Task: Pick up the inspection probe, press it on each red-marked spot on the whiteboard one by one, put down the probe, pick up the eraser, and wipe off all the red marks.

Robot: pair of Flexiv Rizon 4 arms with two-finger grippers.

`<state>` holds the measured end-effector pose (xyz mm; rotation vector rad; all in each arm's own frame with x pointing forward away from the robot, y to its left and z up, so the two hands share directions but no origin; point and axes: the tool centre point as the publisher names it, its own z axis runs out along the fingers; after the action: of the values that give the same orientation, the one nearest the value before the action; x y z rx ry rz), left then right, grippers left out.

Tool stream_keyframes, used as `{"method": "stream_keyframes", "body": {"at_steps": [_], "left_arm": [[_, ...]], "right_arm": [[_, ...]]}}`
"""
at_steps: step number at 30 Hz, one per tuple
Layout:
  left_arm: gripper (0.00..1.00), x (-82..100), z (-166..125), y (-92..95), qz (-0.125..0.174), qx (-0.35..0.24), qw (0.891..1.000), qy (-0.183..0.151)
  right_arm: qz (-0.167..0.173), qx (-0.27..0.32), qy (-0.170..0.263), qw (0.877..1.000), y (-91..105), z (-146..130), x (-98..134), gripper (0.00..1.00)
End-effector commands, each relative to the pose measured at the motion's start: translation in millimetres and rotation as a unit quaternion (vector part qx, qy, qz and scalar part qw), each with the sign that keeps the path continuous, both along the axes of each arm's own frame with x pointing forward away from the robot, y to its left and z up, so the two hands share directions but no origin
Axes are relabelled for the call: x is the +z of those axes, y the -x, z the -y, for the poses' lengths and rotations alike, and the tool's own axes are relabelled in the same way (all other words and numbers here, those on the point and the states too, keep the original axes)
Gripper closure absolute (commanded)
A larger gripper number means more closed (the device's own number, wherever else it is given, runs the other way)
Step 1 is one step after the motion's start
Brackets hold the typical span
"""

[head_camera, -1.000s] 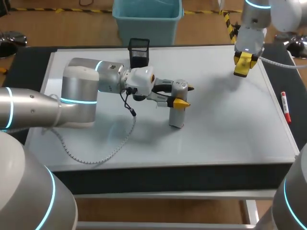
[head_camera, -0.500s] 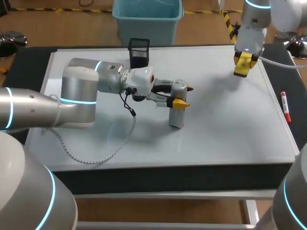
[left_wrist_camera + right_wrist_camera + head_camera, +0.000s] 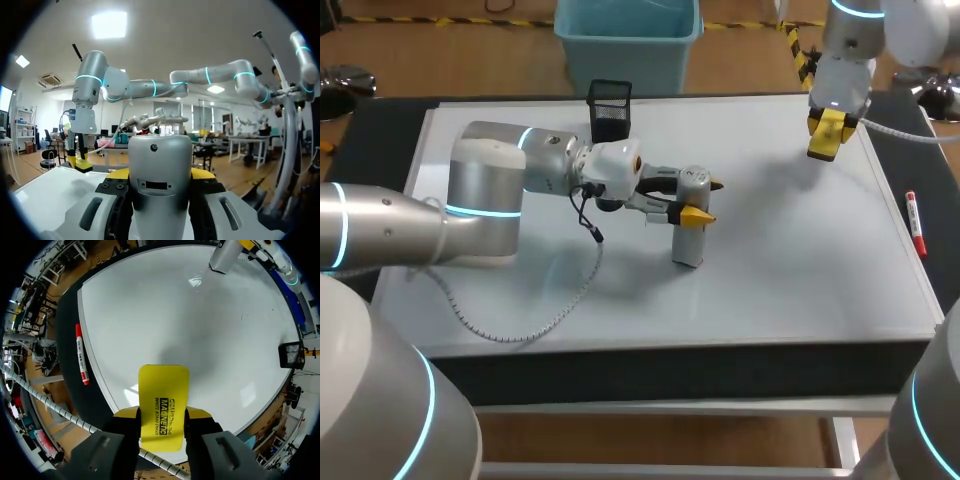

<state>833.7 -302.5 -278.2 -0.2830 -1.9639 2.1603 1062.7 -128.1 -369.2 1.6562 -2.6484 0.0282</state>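
Our left gripper [image 3: 705, 199] is clamped on the silver probe [image 3: 688, 240], which stands upright with its foot on the whiteboard [image 3: 800, 270], near the middle. Our right gripper [image 3: 162, 415] grips the yellow eraser [image 3: 164, 385] over the board's far right corner. A red marker [image 3: 916, 224] lies just off the right edge. A black mesh cup [image 3: 610, 110] stands at the far edge.

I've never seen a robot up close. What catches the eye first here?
The left gripper grips a silver inspection probe standing upright near the middle of the whiteboard. The right gripper holds a bright yellow eraser above the board's far right corner. A red marker lies just off the board's right edge.
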Motion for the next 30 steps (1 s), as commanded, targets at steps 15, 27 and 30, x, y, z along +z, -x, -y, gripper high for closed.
{"method": "stream_keyframes", "body": {"at_steps": [15,27,30], "left_arm": [[1.0,44.6,-80,-57.7,0.029,0.081,0.996,-0.008],[1.0,49.3,-146,-95.9,0.017,0.155,0.988,-0.015],[1.0,47.9,-165,-102.5,0.013,0.174,0.985,-0.013]], "right_arm": [[0.0,0.001,0.002,1.0,-0.4,1,1,1.0],[0.0,0.001,0.002,1.0,-0.4,1,1,1.0],[0.0,0.001,0.002,1.0,-0.4,1,1,1.0]]}}
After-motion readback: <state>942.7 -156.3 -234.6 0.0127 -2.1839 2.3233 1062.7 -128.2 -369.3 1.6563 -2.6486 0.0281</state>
